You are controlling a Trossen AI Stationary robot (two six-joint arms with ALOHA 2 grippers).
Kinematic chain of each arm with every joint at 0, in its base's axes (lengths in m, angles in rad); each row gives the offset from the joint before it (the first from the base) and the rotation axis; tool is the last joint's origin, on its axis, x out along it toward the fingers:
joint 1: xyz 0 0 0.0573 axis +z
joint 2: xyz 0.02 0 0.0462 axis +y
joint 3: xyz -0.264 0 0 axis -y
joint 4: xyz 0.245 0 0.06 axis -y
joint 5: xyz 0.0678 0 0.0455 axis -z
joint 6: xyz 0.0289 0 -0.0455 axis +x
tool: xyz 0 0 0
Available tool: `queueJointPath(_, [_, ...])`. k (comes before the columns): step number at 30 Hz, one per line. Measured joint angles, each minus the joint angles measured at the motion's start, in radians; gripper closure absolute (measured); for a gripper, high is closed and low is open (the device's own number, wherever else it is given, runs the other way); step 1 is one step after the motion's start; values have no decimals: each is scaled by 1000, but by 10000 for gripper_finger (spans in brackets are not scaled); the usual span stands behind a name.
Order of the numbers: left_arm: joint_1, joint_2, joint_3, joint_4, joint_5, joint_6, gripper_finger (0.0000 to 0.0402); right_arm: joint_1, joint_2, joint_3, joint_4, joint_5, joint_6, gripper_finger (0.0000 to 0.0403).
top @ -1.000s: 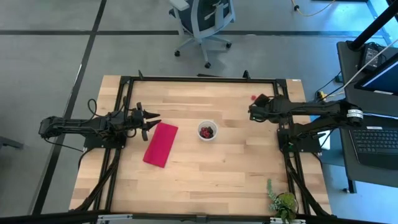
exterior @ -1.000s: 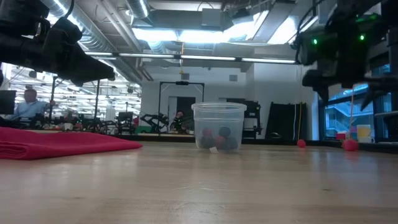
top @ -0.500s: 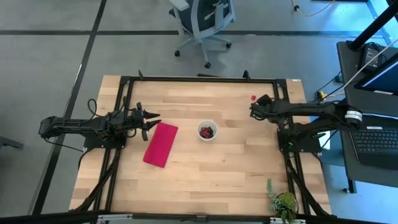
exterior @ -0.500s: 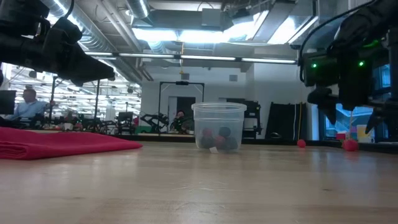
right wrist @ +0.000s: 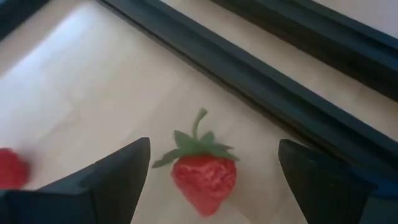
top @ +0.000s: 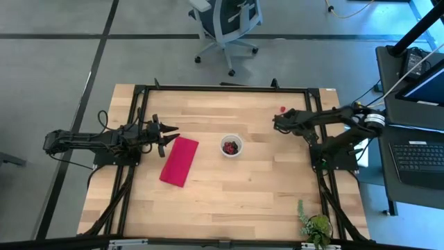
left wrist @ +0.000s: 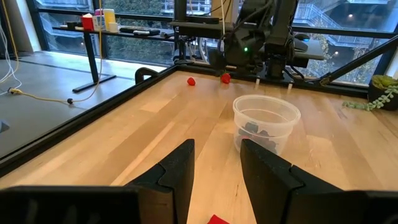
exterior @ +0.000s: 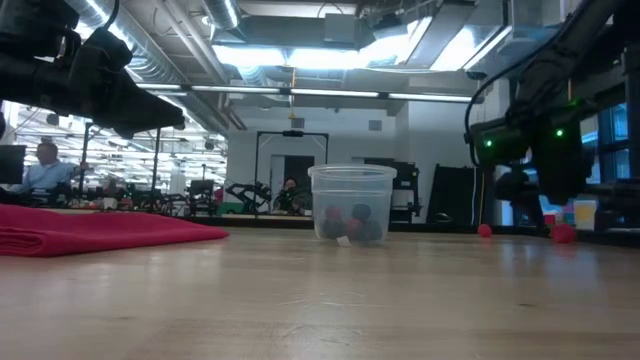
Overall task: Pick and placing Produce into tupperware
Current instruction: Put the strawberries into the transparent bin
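The clear round cup [top: 231, 146] stands on its base at the table's middle with several dark red fruits inside; it also shows in the low view [exterior: 352, 203] and the left wrist view [left wrist: 266, 120]. A red strawberry with green leaves [right wrist: 205, 175] lies on the wood near the far right frame rail. My right gripper [right wrist: 214, 149] is open, tipped down over it, a finger on either side and apart from it. A second red berry [right wrist: 9, 168] lies beside it. My left gripper [top: 171, 132] is open and empty at the table's left, above the cloth's far end.
A magenta folded cloth [top: 179, 161] lies flat left of the cup. A green leafy plant [top: 316, 226] stands at the near right corner. The black frame rail [right wrist: 261, 81] runs close behind the strawberry. Two red berries [exterior: 484, 230] [exterior: 563, 233] show far right in the low view.
My right gripper has gone down toward the table and a little toward the near edge, tipping its fingers downward over the red berries at the far right. It stays open. My left arm, the cup and the cloth have kept still.
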Motion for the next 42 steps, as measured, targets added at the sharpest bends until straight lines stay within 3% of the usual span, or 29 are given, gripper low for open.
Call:
queueJointPath(11, [0,0,0,0,0,0,278,-5,107,2,29,19,6,49])
queueJointPath(19, [0,0,0,0,0,0,278,-5,109,0,44,17,-113,49])
queueJointPath(42, [0,0,0,0,0,0,278,-5,109,0,44,13,-113,49])
